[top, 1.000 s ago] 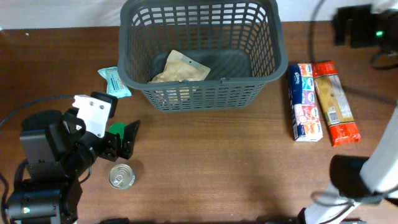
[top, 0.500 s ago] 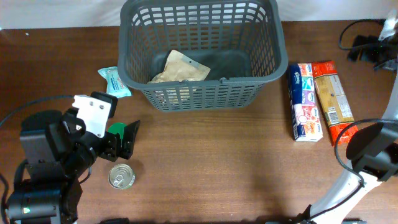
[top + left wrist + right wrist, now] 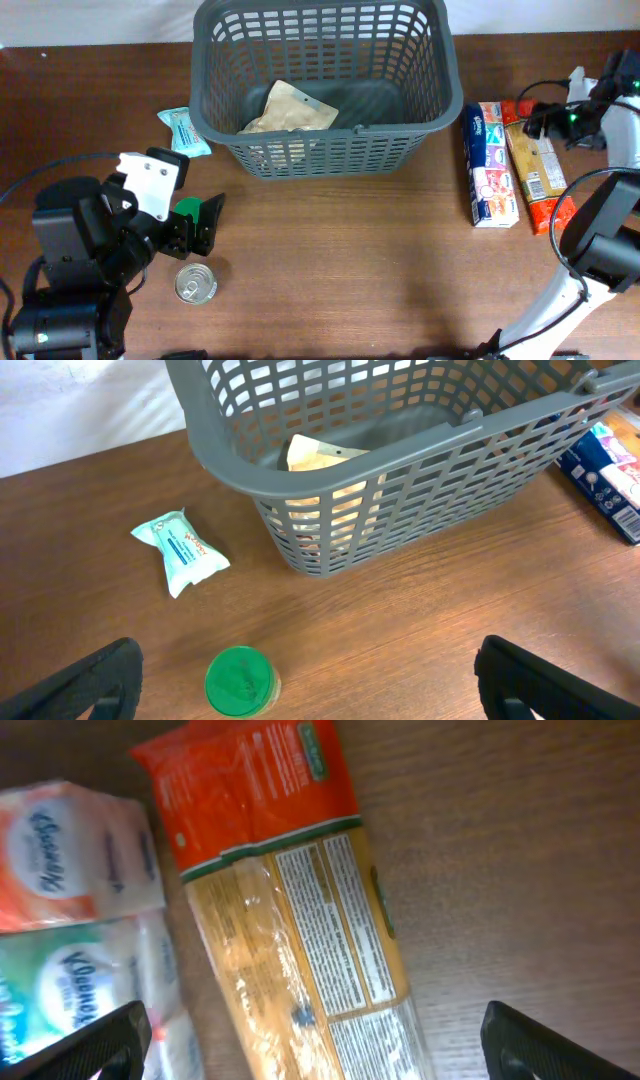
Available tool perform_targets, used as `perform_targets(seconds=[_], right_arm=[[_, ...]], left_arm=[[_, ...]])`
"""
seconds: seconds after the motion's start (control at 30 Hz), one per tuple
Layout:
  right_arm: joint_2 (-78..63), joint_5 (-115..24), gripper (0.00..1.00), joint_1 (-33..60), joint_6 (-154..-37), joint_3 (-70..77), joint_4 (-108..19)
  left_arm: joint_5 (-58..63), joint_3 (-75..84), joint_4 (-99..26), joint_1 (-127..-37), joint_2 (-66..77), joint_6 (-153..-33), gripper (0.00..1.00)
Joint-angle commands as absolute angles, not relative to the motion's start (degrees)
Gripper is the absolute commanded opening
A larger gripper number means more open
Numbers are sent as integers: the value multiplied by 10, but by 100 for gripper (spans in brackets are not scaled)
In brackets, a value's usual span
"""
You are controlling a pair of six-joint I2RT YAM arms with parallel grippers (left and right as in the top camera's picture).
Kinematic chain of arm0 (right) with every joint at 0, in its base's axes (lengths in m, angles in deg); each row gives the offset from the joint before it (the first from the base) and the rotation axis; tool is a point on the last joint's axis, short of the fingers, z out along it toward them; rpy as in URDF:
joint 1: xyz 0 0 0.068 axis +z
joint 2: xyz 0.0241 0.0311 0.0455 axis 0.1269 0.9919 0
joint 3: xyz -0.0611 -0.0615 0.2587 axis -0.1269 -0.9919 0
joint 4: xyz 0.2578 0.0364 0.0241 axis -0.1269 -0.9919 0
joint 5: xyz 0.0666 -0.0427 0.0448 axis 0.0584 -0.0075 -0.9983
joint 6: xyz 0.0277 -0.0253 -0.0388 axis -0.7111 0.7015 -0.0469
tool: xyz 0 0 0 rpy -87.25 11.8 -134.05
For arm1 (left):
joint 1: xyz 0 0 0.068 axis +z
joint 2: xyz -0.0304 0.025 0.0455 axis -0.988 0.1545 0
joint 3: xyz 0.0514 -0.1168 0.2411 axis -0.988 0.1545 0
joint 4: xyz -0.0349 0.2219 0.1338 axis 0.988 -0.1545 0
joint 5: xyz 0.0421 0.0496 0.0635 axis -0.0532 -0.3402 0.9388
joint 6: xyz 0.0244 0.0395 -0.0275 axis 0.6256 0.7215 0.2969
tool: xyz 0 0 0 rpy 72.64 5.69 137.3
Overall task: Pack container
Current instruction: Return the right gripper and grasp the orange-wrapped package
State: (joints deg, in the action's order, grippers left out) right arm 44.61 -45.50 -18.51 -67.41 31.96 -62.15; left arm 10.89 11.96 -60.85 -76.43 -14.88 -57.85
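Observation:
The dark grey lattice container [image 3: 440, 60] stands at the back middle of the table with a tan pouch [image 3: 288, 108] inside; it also shows in the left wrist view [image 3: 420, 460]. My left gripper [image 3: 200, 222] is open and empty, high over the table, with a green-lidded jar [image 3: 241, 681] between its fingers' span. My right gripper [image 3: 545, 118] is open and empty, hovering over the orange pasta packet [image 3: 300, 900] beside the tissue pack [image 3: 80, 950] at the right.
A small teal wipes packet [image 3: 184, 130] lies left of the container. A tin can [image 3: 195, 285] stands near the front left by my left arm. The tissue pack [image 3: 489, 165] and pasta packet [image 3: 540, 170] lie side by side.
My right arm has swung in from the far right edge and come down over the pasta packet. The left arm and the objects have not moved.

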Motion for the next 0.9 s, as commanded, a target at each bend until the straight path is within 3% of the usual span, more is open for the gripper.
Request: perform_targets(seconds=[0.0, 0.57, 0.73, 0.87], right_arm=[[446, -466, 99, -186, -661, 288, -601], [449, -464, 99, -186, -654, 152, -506], [449, -457, 74, -186, -657, 144, -504], [449, -457, 62, -186, -659, 144, -509]], left_arm=[[101, 121, -609, -761, -151, -572, 99], [101, 121, -609, -761, -151, -572, 99], [101, 121, -608, -761, -151, -572, 99], [101, 121, -609, -761, -151, -572, 99]])
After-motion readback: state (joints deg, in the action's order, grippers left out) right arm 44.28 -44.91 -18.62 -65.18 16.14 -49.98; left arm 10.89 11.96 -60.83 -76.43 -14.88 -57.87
